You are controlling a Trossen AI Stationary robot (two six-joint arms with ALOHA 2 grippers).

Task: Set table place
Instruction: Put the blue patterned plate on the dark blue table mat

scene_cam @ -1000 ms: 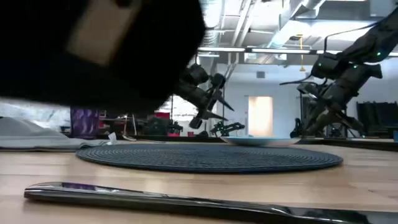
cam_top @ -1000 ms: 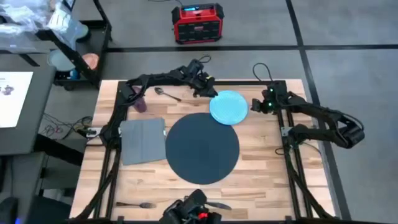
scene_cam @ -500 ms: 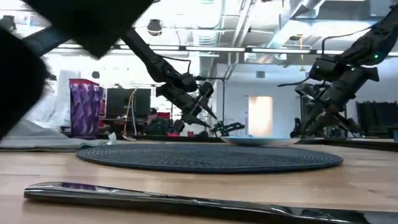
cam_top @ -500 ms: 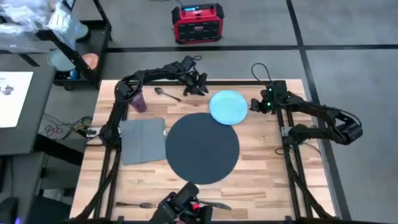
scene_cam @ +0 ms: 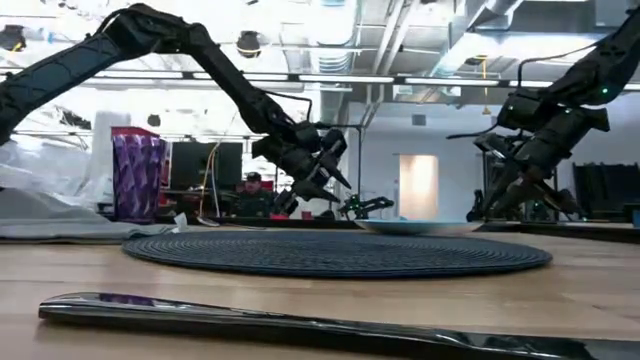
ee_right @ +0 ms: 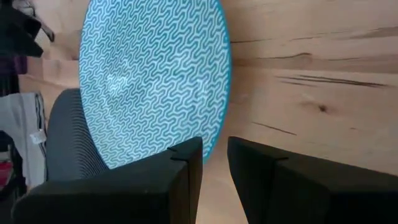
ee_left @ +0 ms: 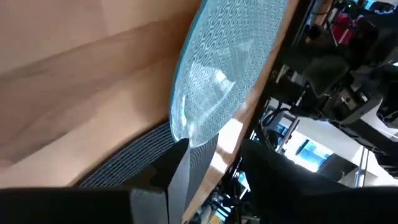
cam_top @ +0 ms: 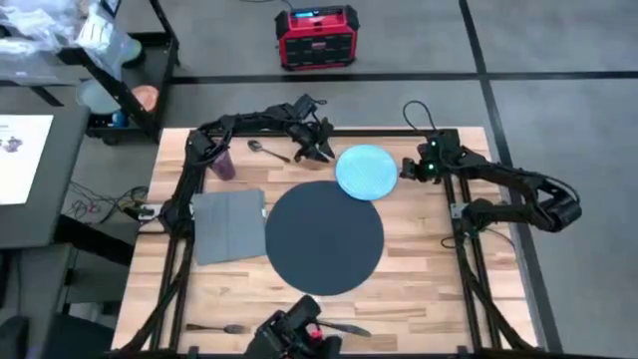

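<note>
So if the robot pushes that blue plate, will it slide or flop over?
The blue plate looks stiff and glossy, so it would probably slide, not bend. It lies flat and low, its edge just over the dark mat, so tipping seems unlikely. The mat's ribbed weave might drag at it. It could chip if knocked.

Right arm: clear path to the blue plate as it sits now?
Probably yes. The right end effector hovers just beside the plate, fingers open toward its rim, with only bare table between. The left end effector is near the opposite edge.
</note>
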